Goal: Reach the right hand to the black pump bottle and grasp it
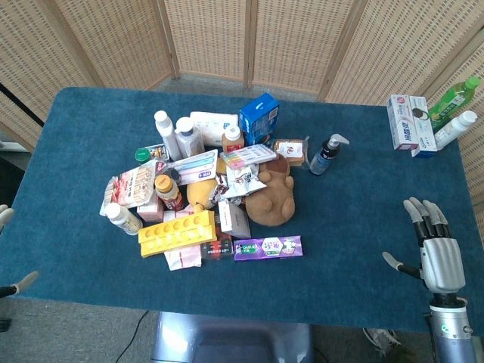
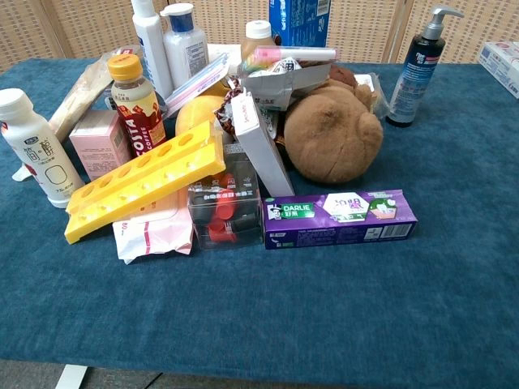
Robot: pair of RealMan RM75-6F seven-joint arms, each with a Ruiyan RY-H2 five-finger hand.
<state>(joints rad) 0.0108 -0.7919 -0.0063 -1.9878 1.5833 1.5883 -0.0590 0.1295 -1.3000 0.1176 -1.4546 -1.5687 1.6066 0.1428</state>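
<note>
A blue cloth-covered table (image 1: 363, 227) fills most of the head view, with a big heap of groceries (image 1: 204, 189) piled left of centre. A brown plush toy (image 1: 271, 198) sits at the heap's right edge. At the lower right of the frame the right hand (image 1: 435, 249) hovers empty, fingers spread and pointing up the frame. The black pump bottle (image 1: 326, 154) stands upright above and left of that hand, well apart from it, just right of the heap. Only fingertips of the left hand (image 1: 6, 215) show at the left edge; it is open.
</note>
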